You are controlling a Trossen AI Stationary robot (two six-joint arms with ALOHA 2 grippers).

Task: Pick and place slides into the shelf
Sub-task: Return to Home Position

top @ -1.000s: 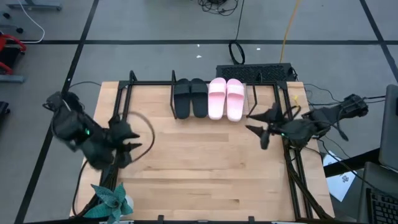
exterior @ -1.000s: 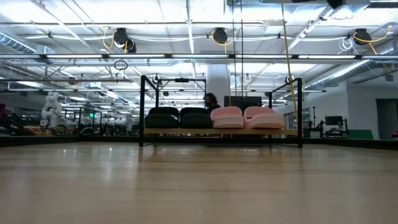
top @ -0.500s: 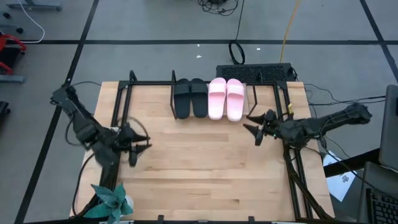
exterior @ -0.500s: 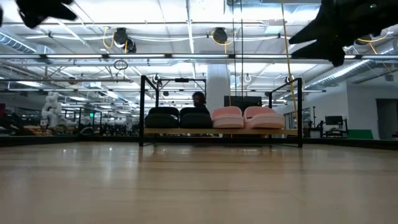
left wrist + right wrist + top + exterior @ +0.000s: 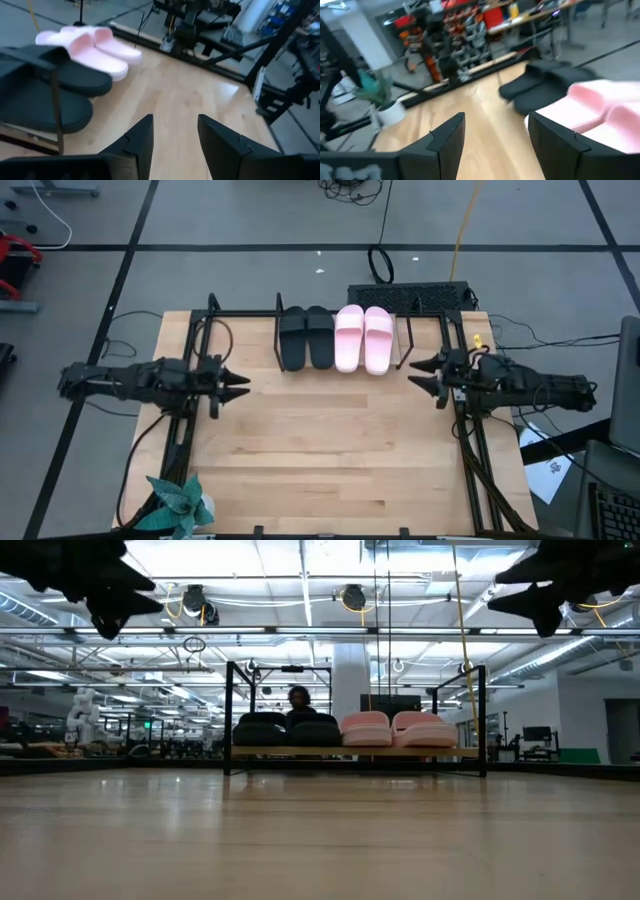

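Two black slides (image 5: 305,337) and two pale pink slides (image 5: 363,338) stand side by side, soles down, on the low light-wood shelf (image 5: 355,752) at the table's far edge. The low view shows the black slides (image 5: 288,729) and the pink slides (image 5: 396,728) in a row on the shelf board. My left gripper (image 5: 237,385) hovers open over the table's left side, fingers level and pointing right. My right gripper (image 5: 424,373) hovers open over the right side, pointing left, just right of the pink pair. Each wrist view shows the slides ahead: black (image 5: 55,85), pink (image 5: 600,115).
Black metal frame rails (image 5: 190,420) run along the table's left and right sides. A potted plant (image 5: 180,505) stands at the near left corner. Bare wood tabletop (image 5: 330,440) lies between the grippers. A person's head (image 5: 298,697) shows behind the shelf.
Both arms have straightened out and lie level now. The left gripper has moved toward the far edge and slightly right. The right gripper has shifted slightly toward the right and far edges. The slides have stayed on the shelf.
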